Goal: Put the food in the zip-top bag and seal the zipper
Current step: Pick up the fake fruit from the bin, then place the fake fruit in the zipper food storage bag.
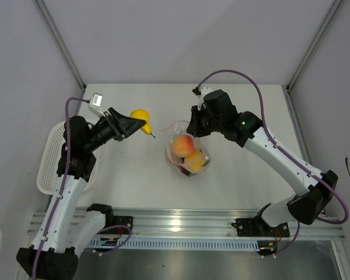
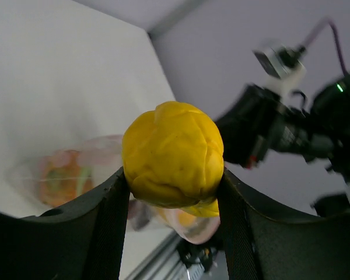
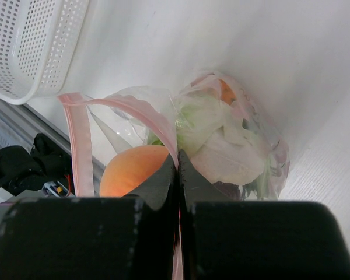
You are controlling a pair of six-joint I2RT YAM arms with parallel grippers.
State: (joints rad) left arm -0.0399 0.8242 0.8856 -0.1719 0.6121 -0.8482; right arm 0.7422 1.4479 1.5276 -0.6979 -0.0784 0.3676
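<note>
The left jaws gripped a lumpy yellow round toy fruit [image 2: 172, 157] by its two sides, their black inner faces pressed against it. In the top view it sat at about 10 o'clock from the bag, well apart from it.

The right jaws were pressed fully together on the pinkish-red zipper strip [image 3: 143, 111] of the clear crinkly zip-top bag [image 1: 186, 153], pinching one edge of the mouth while the rest of the strip looped open. Inside lay an orange-peach round piece [image 3: 131, 169], a pale green-white leafy piece [image 3: 213, 140] and a yellow-orange piece [image 1: 195, 162].

The bag rested near the middle of the white tabletop [image 1: 134, 175]. A white lattice plastic basket [image 1: 49, 160] stood at the tabletop's 9 o'clock edge.
</note>
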